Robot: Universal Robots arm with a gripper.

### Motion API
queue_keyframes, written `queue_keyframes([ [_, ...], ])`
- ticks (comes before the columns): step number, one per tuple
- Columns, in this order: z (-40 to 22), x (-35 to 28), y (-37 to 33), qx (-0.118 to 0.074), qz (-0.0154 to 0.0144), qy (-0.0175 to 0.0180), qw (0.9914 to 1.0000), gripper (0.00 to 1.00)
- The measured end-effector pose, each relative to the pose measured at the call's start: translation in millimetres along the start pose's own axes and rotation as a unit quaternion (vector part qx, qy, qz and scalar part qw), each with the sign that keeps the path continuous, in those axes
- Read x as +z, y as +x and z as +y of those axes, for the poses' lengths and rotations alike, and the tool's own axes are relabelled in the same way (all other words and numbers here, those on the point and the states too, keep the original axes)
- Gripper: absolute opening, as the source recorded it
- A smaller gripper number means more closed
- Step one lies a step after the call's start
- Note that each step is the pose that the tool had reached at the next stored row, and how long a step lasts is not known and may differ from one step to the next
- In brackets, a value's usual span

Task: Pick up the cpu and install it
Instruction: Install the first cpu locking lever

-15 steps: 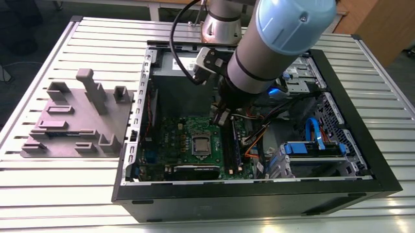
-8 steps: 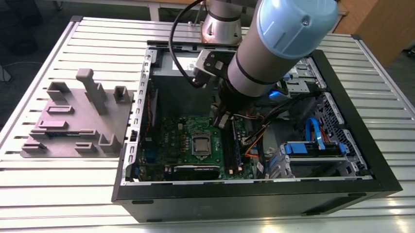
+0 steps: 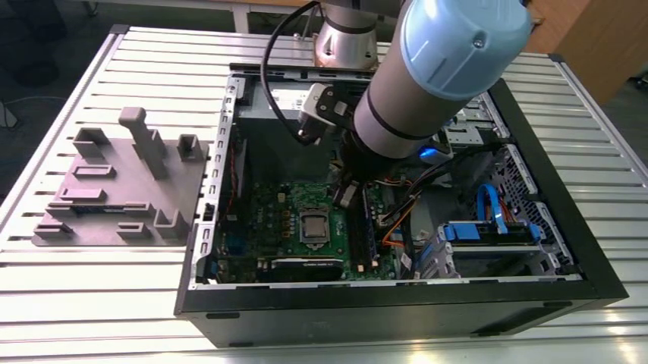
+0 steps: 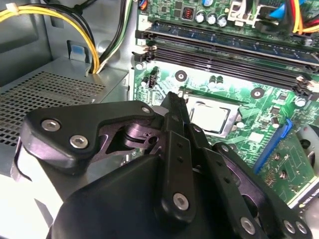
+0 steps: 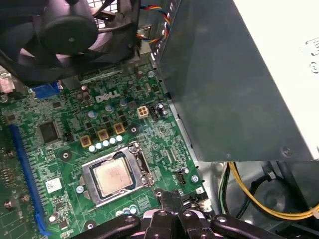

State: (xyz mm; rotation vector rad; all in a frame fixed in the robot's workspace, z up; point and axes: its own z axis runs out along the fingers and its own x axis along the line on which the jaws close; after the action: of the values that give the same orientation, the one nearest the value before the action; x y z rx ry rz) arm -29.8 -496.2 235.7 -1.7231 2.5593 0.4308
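— Where is the cpu [image 5: 113,177] now?

— It lies flat in the socket [image 5: 141,160] on the green board [image 5: 60,149], and the metal frame of the socket goes around it. To my eye it is already in its place. Whether the frame is locked down, I cannot tell.

— And the gripper [image 5: 171,197]?

— Its fingers are pressed together and there is nothing between them. In both wrist views the tips hang above the board, just beside one corner of the socket, and they do not touch the cpu.

— Which way is the cpu from the tips?

— It is lower than the tips and a little to the side. In the exterior view it sits toward the exterior view's left of the arm [image 3: 445,68] and nearer to the camera. The chip is square, so it has no long axis. Its edges run parallel to the memory slots [image 4: 224,45].

— What about the surface?

— The board is level, inside the open case [image 3: 405,303], which lies on its side on a slatted table [image 3: 61,303].

— Is there room?

— I think it is tight. The grey power supply [image 5: 234,89] stands as a wall near the socket on one side, and the memory slots are on the other side. A fan [image 5: 70,30] is further along the board, and yellow cables [image 5: 249,199] lie near the tips. From above the cpu is free.
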Motion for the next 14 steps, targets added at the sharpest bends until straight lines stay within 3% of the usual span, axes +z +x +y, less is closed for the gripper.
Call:
queue_keyframes([
  [9,0.0,0.0,0.0,0.0,0.0003,0.0001,1.0,0.11],
  [14,-0.6,-0.4,1.5,0.0,0.0039,0.0016,0.99999,0.11],
])
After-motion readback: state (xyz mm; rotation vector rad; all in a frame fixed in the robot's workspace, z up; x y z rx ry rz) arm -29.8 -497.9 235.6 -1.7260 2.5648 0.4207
